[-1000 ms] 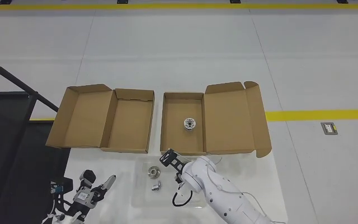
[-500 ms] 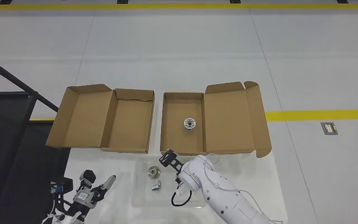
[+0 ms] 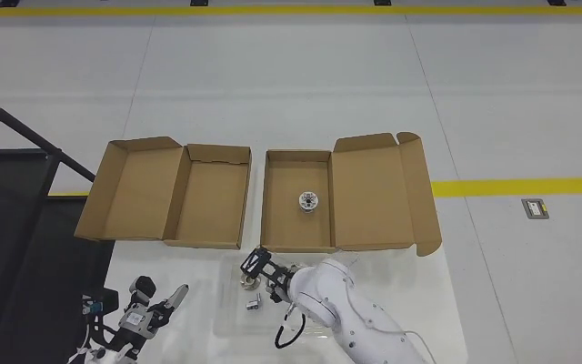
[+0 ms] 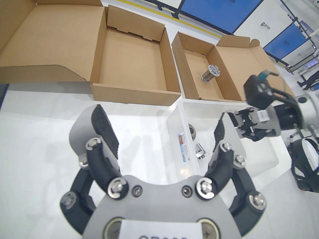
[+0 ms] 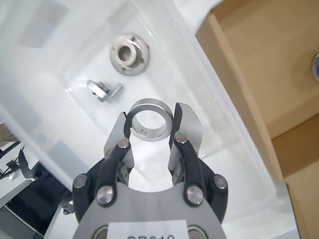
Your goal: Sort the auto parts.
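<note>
Progress looks early to me: one flanged cylinder (image 3: 309,200) lies in the right box (image 3: 296,177), and I see no part in the left box (image 3: 211,202). My right pincer (image 5: 150,121) is clamped on a metal ring (image 5: 159,135), held by its outer edge above the clear bin (image 4: 172,125), which sits on the desk (image 3: 164,264) just near of the two boxes. The ring is lifted but not yet delivered. Two parts lie on the bin floor, close together toward its left end: a round flanged hub (image 5: 129,55) and a small bracket (image 5: 104,93). My left pincer (image 4: 159,118) hangs over the near left of the desk with its jaws spread wide, holding nothing. By my count, three parts are left to place, the ring first.
</note>
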Motion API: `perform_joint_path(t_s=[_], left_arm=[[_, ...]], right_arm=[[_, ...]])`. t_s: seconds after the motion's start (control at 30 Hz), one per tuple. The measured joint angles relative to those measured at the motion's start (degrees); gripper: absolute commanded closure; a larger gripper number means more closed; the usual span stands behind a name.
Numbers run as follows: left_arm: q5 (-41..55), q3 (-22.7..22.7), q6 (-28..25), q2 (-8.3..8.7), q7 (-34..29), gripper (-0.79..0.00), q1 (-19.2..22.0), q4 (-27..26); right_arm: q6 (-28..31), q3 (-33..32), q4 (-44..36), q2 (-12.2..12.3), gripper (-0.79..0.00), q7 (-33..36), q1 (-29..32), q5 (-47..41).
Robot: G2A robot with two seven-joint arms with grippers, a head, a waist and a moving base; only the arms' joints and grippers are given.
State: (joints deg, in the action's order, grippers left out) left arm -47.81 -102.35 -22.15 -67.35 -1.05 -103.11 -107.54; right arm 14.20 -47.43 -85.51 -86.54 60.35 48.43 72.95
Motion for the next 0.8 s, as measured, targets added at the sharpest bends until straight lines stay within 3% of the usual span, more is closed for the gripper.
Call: perform_joint_path(t_s=[0.2,0.43,0.8], left_arm=[[0.00,0.00,0.00,0.00,0.00,-0.785,0.00,0.00],[0.00,0.00,0.00,0.00,0.00,-0.785,0.00,0.00],[0.00,0.00,0.00,0.00,0.00,-0.785,0.00,0.00]], right_arm=[[12.09,-10.73,-12.83,3.44,0.000,-15.18,10.07,-0.93],[34.78,-18.99,-14.72,5.79,0.000,-34.70,13.40,-3.93],[32.78,-17.97,-14.55,5.79,0.000,-35.34,13.45,-3.34]])
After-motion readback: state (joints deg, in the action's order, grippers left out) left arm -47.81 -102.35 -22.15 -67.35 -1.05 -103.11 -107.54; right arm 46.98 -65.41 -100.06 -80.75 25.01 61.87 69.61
